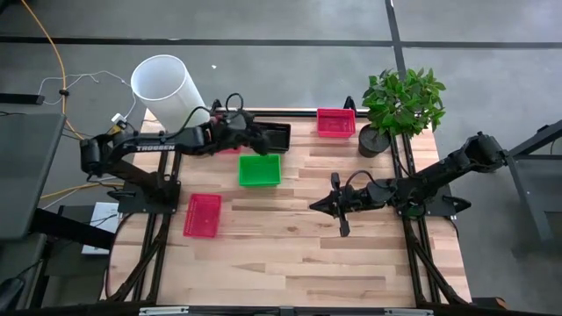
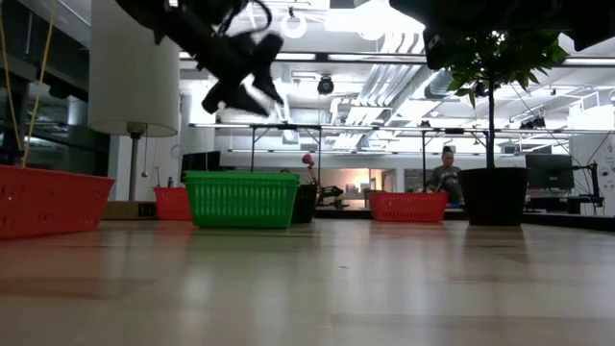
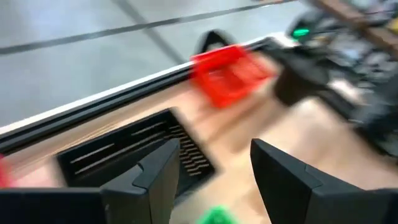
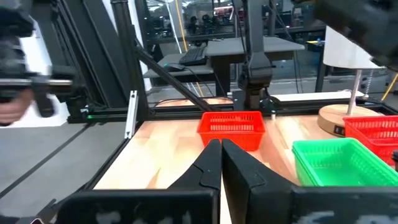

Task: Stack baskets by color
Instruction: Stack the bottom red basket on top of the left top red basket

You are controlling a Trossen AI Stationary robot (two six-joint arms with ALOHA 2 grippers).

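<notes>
- Sorting looks partly done: in the high view only 5 basket spots show on the wooden desk [image 1: 290, 246], so some of them probably hold nested baskets, though I cannot count layers.
- Left end effector [image 1: 255, 138] hovers above the far edge of the desk with its 2 fingers spread apart and nothing between them, just over the black mesh-sided plastic basket [image 1: 279, 136].
- Bright green perforated plastic basket [image 1: 260, 170] sits just beside the black one, toward the middle of the desk; in the low view it looks tall enough to be a stack, but that is a judgement.
- 1 pink-red mesh plastic basket [image 1: 202, 215] lies near the left edge, another pink-red basket [image 1: 335, 122] at the far edge towards the right corner, and a sliver of pink-red [image 1: 230, 148] shows under the left arm.
- Pink-red pieces lie well apart, so that colour seems to be the main work left.
- Right end effector [image 1: 329, 204] waits over the right half of the desk, fingers clenched on nothing.
</notes>
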